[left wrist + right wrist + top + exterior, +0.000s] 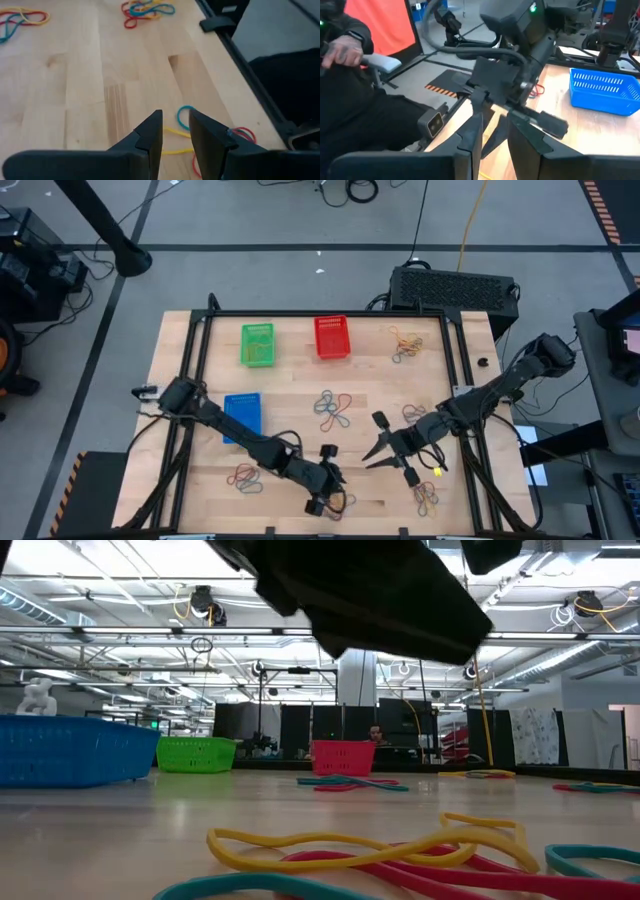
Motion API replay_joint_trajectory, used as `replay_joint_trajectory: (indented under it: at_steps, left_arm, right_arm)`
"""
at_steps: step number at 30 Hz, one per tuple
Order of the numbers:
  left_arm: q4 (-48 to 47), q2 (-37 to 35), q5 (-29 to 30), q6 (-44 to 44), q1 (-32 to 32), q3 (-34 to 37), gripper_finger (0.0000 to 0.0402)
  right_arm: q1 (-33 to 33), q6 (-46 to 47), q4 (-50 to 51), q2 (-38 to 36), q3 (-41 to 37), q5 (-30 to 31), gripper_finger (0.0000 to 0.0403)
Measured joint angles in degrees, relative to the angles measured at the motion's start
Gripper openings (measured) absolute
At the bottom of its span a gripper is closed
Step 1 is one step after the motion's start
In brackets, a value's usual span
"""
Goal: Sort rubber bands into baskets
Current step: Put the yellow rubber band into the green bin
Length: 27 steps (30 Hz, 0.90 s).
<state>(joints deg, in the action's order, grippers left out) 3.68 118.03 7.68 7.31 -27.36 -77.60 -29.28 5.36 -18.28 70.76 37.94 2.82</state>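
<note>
The left wrist view shows the left gripper with jaws slightly parted, empty, above thin coloured rubber bands. The right gripper likewise grips nothing; the small red plastic mesh basket lies toward twelve o'clock.

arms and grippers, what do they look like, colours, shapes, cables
Both arms are dark, slim and jointed, with black cables along them. The left gripper has two dark, wedge-shaped fingers tapering to blunt tips. The right gripper has the same pair of fingers. From above, a small yellow light shows near the right gripper's end.
</note>
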Motion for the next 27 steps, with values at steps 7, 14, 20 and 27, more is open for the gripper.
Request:
replay_joint_trajectory:
  at_steps: [7, 14, 20, 27]
  left_arm:
    - [-14.82, 5.17, -0.06, -4.18, 1.19, -11.33, 0.0102]
    - [-17.16, 5.58, -1.53, -6.25, 2.32, -13.47, 0.0102]
    - [-18.78, 7.09, -2.47, -6.64, 3.24, -13.44, 0.0102]
    - [-17.10, 9.40, -5.09, -6.60, 4.42, -13.42, 0.0102]
  right_arm:
    - [-0.51, -0.01, 1.40, 2.76, 3.05, 0.08, 0.0079]
    - [-1.71, -0.06, 9.84, 3.29, 5.65, -0.02, 0.0079]
    - [-3.12, -0.06, 15.47, 2.89, 7.47, 0.12, 0.0079]
    - [-4.78, 4.91, 24.53, 2.89, 7.49, 0.06, 0.0079]
